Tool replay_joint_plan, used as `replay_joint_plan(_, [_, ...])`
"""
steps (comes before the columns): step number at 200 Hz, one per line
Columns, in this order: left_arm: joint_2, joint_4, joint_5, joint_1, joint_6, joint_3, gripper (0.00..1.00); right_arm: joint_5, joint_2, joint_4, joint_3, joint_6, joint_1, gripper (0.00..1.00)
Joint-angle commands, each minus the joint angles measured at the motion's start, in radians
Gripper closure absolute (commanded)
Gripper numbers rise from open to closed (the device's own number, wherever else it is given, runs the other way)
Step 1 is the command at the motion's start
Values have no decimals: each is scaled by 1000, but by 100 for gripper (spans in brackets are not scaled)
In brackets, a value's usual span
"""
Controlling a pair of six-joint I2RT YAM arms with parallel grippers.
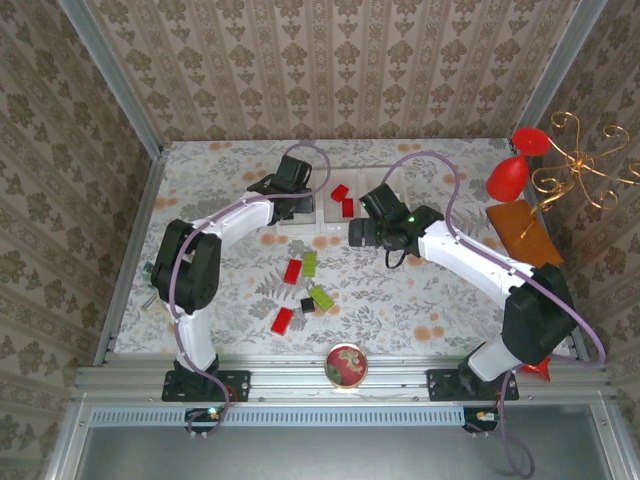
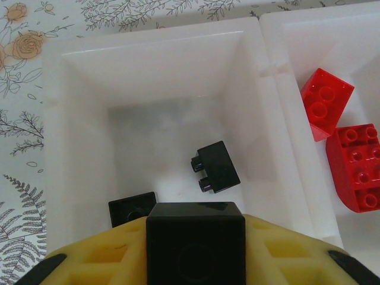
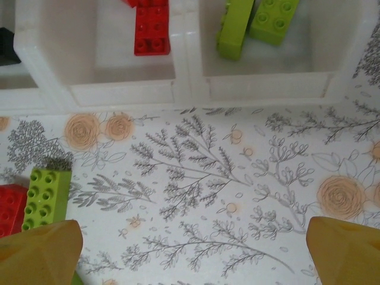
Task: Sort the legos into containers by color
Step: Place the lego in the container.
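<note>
My left gripper [image 2: 196, 228] is shut on a black lego [image 2: 196, 249], holding it between yellow pads above the left compartment of the white tray [image 2: 267, 65]. Two more black legos [image 2: 215, 167] lie on that compartment's floor. Red legos [image 2: 325, 102] sit in the middle compartment and green legos [image 3: 255, 21] in the right one. My right gripper [image 3: 193, 249] is open above the patterned table, just in front of the tray [image 3: 190, 89]. On the table nearby lie a green lego [image 3: 46, 199] and a red lego [image 3: 10, 208]. From above, several loose legos [image 1: 292, 271] lie in front of the tray [image 1: 322, 228].
A round red-patterned dish [image 1: 346, 365] sits at the near edge. A red goblet [image 1: 515, 165], a gold wire ornament [image 1: 585, 160] and a brown board [image 1: 522, 232] stand at the right. Patterned walls close off the back and sides.
</note>
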State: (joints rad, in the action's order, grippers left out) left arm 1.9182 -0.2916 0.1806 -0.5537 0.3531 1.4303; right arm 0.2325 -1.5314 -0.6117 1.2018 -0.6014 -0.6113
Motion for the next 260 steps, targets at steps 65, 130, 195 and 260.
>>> replay_joint_plan(65, [-124,14,11,11,3,-39,43,17,-50,-104,86,-81,-105,5])
replay_joint_plan(130, [-359,51,59,26,39,-233,20,7,-116,-161,179,-115,-208,12])
replay_joint_plan(195, [-675,143,173,37,90,-556,0,-59,-261,-153,277,-121,-296,16])
replay_joint_plan(260, [-903,90,257,81,175,-771,0,-122,-420,-146,392,-107,-359,22])
